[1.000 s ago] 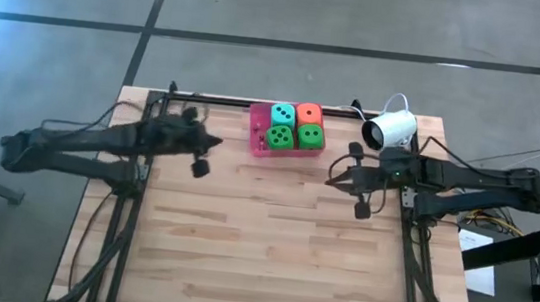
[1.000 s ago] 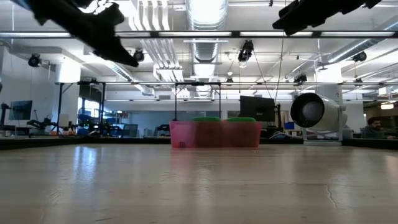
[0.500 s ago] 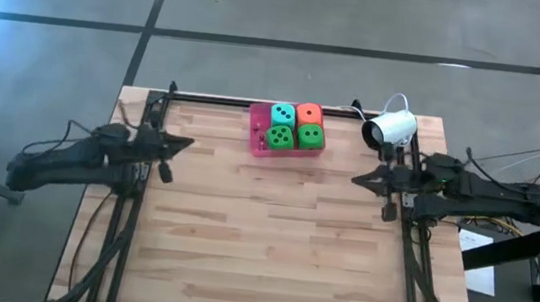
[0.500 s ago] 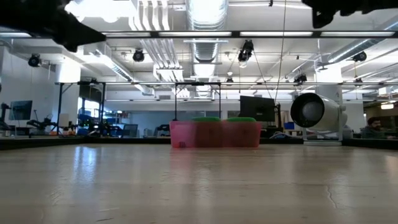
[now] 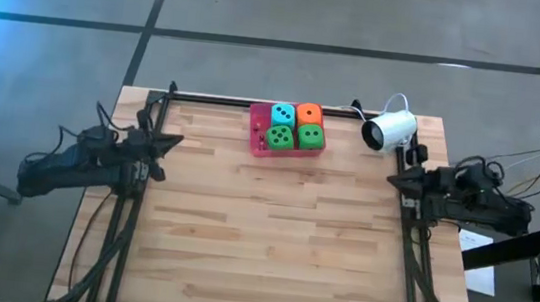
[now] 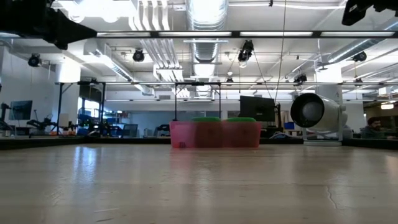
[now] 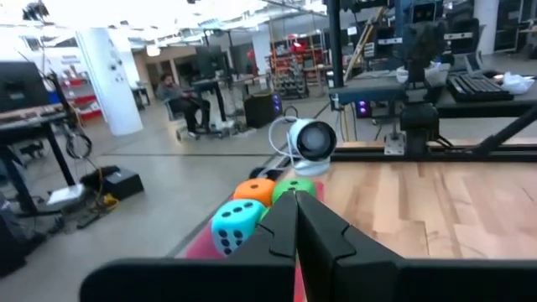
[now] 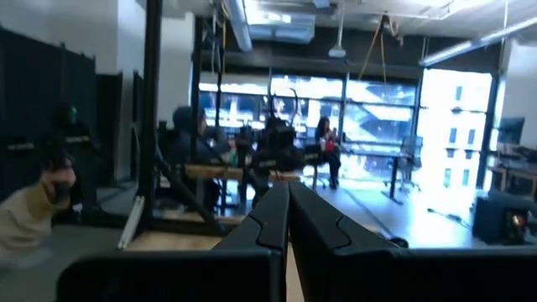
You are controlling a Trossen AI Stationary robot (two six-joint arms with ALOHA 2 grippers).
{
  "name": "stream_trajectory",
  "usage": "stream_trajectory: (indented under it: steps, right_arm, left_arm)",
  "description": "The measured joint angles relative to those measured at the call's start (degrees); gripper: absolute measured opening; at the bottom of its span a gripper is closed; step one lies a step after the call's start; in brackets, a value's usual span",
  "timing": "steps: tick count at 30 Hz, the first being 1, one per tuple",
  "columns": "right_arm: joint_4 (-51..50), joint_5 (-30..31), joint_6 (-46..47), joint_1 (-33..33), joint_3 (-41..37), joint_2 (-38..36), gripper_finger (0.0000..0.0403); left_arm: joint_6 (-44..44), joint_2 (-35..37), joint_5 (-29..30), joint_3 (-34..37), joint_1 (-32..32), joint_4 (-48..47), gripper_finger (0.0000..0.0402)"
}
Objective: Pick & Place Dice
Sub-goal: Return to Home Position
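Left end effector (image 7: 295, 204) and right end effector (image 8: 289, 195), both pressed together, flanked your wooden bench (image 5: 270, 242), apparently because all four soft coloured dice (image 5: 289, 130) filled the pink bin (image 5: 255, 137).

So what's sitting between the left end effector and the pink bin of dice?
Nothing: in the high view, only bare table separates the left end effector from the pink bin holding the dice.

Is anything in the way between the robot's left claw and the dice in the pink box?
Nothing visible is. Only bare table lies between the left gripper and the pink bin, whose wall rings the four dice.
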State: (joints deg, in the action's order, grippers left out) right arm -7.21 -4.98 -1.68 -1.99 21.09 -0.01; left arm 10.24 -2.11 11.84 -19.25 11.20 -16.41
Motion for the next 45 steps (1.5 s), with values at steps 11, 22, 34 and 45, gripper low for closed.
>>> stream_trajectory:
  steps: [11, 22, 34, 45]
  right_arm:
    - [-1.43, 0.18, -3.14, -0.02, -0.16, 1.11, 0.0008]
    - [1.19, 0.18, -3.44, -0.04, -1.82, 0.05, 0.0008]
    - [7.21, 4.72, -1.33, -0.04, -10.58, 0.06, 0.0008]
    - [12.40, 12.51, -0.24, -0.06, -18.72, 0.06, 0.0008]
  left_arm:
    - [3.69, 2.10, 1.09, -0.15, 0.10, -0.32, 0.0003]
    - [3.98, 2.13, 1.70, -0.44, 0.13, -0.37, 0.0003]
    - [3.84, 2.13, 1.68, 3.88, 0.13, 1.08, 0.0003]
    - [1.93, 2.13, 1.62, 11.34, 0.13, 8.46, 0.0003]
